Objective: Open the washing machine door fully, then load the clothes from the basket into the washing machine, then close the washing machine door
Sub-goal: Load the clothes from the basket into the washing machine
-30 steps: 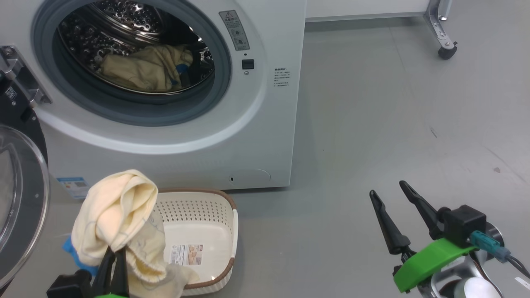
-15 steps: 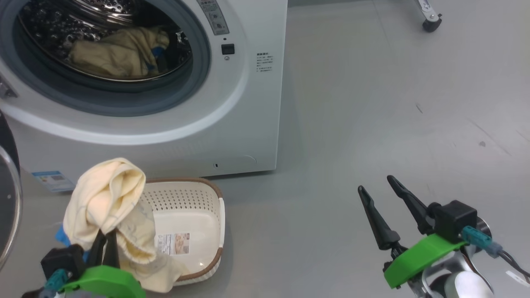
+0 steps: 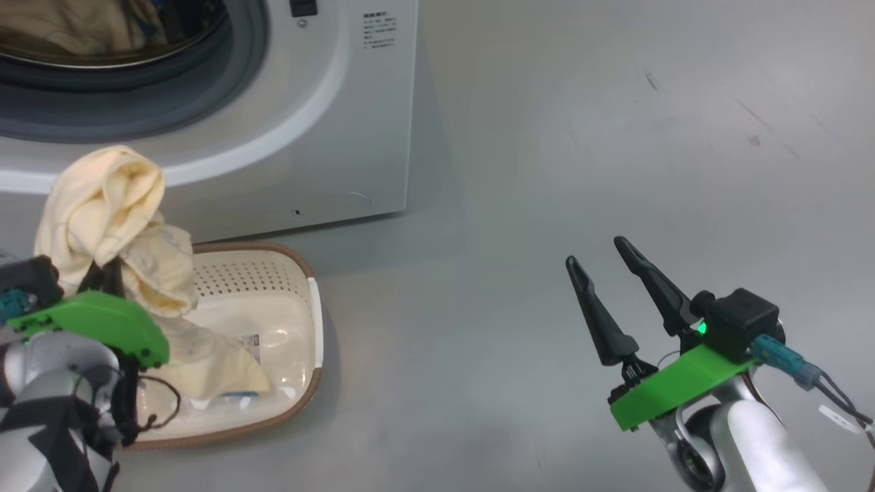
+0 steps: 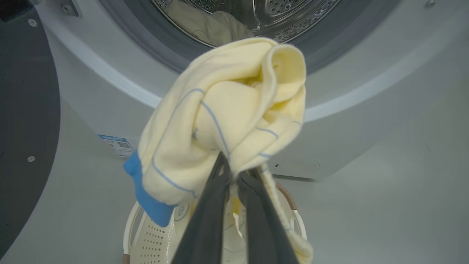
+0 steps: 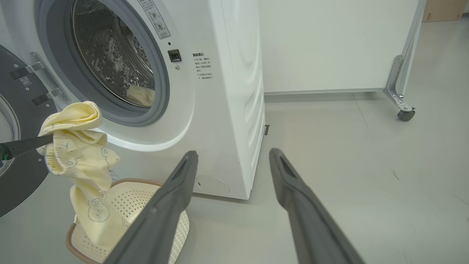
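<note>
My left gripper (image 3: 106, 272) is shut on the clothes (image 3: 102, 198), a cream-yellow garment with blue bands, bunched above its fingertips. The garment's lower end trails into the basket (image 3: 318, 321), which sits on the floor before the washing machine (image 3: 328, 123). In the left wrist view the clothes (image 4: 227, 110) hang from that gripper (image 4: 230, 167) just below the drum opening. The washing machine door (image 5: 14, 176) stands swung open at the left. Another cream garment (image 5: 141, 95) lies in the drum. My right gripper (image 3: 596, 253) hovers open over bare floor to the right, holding nothing.
Grey floor spreads to the right of the washing machine (image 5: 234, 91). A white panel on a castor wheel (image 5: 405, 113) stands behind at the far right. A blue label (image 4: 117, 143) sits low on the machine's front.
The head camera has swung down and to the right, so the scene slid up and left. My left gripper has lowered the clothes toward the basket. The right gripper stays open.
</note>
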Robot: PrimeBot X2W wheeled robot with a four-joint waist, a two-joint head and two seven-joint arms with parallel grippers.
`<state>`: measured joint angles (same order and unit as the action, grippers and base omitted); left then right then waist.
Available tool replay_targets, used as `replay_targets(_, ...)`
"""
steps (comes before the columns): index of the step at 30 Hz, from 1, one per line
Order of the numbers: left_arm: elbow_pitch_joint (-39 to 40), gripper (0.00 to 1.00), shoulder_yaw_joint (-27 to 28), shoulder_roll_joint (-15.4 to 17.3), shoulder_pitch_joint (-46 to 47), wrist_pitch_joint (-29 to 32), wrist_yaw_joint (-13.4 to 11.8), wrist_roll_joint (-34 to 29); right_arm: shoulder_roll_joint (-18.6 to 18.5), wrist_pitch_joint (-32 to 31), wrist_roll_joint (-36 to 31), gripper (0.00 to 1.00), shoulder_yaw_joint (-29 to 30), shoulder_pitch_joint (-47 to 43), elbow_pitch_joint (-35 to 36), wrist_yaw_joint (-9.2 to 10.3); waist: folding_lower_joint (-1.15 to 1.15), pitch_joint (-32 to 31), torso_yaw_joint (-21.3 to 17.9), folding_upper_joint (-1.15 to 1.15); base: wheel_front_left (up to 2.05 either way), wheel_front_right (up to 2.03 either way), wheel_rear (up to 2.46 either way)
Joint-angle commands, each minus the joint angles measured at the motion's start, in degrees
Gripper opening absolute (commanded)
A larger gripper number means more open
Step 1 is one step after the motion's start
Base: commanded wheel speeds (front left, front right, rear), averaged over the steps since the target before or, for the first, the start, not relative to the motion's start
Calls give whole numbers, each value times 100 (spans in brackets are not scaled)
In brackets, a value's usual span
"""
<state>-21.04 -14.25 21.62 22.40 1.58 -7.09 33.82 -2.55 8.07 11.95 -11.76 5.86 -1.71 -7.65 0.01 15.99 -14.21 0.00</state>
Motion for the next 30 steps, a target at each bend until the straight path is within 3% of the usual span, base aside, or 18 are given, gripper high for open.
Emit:
replay_targets(1, 43, 0, 287, 299, 382, 65, 25, 3, -32, 89, 49, 100, -141, 244, 136, 16, -1, 303, -254, 0, 0, 0, 0)
replay_targets(16, -1203, 0, 409, 1273, 3091, 1287, 334, -24, -32, 620, 569, 100, -373, 760, -299, 16, -1, 1362, -1018, 0, 0, 0, 0)
replay_targets(23, -1288, 0, 358, 1740, 4236, 1874, 370, -180, -32, 687, 838, 100, -500, 958, -351, 16, -1, 1883, -1328, 0, 0, 0, 0)
replay_targets(30, -1135, 0, 203, 2060, 5212, 1877, 466, -519, -32, 691, 1074, 100, -567, 1058, -137, 16, -1, 2352, -1480, 0, 0, 0, 0)
